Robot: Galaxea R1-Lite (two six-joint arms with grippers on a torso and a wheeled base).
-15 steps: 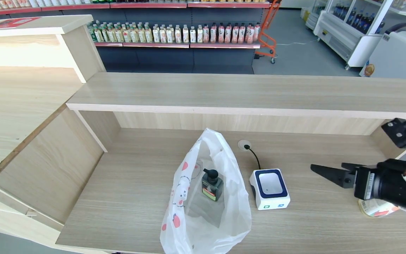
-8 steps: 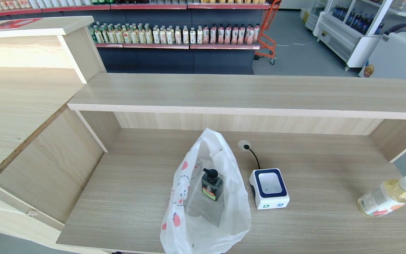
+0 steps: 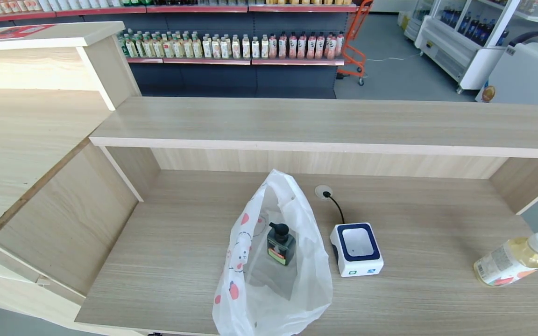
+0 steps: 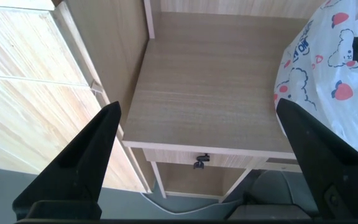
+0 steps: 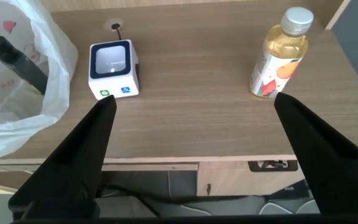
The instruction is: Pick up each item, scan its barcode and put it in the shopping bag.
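The bottle seems to stand upright at the worktop's right end, at 3 o'clock from the scanner and well apart from it. The right claw, spread wide and empty, hangs off the near edge. I'd judge it the nearer one.

Head looks down — wrists share shopping bag.

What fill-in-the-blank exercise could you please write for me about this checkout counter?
1. The dark pump bottle sits inside the ___.
2. The black cable runs to the barcode ___.
3. The drink bottle at the right end of the counter has a ___ cap.
Missing words: shopping bag; scanner; white.
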